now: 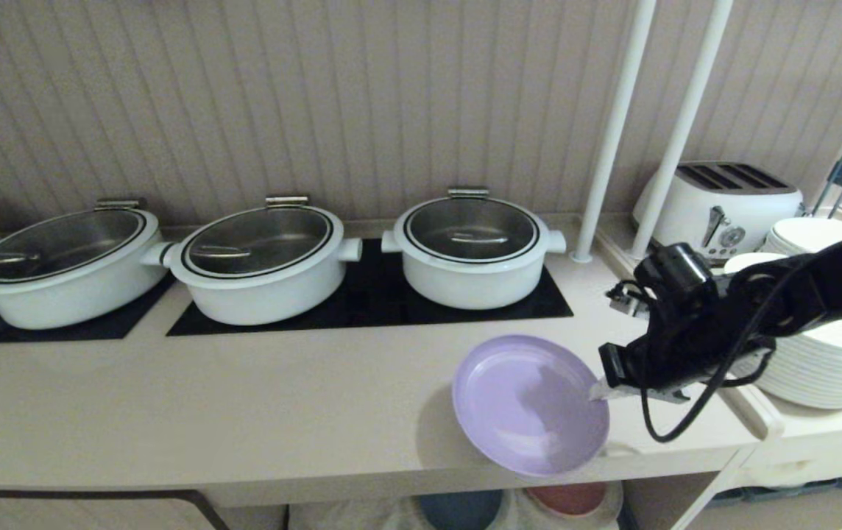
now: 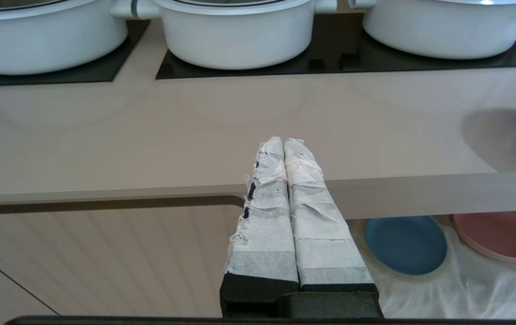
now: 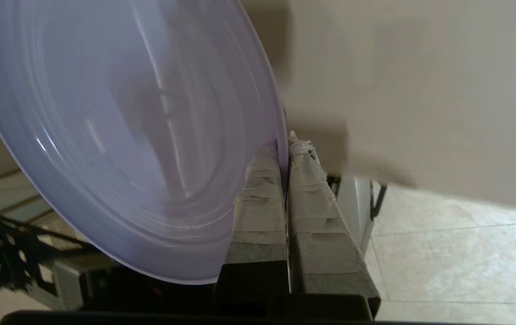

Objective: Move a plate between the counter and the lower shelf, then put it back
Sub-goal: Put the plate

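The right end effector (image 1: 601, 388) pinches the rim of the lavender plate (image 1: 528, 403), holding it tilted over the worktop (image 1: 244, 412). The left end effector (image 2: 283, 144) points forward with fingers pressed together towards the worktop's front edge.

— Can any lettering, brand or number be read here?
— No. The toaster (image 1: 719, 206) has a dial, but its markings are too small to read.

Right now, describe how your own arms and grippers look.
The right arm is glossy black with bulky joints and a loose black cable looping below it. Both the right gripper and left gripper have black bases and two tapered fingers wrapped in frayed white tape.
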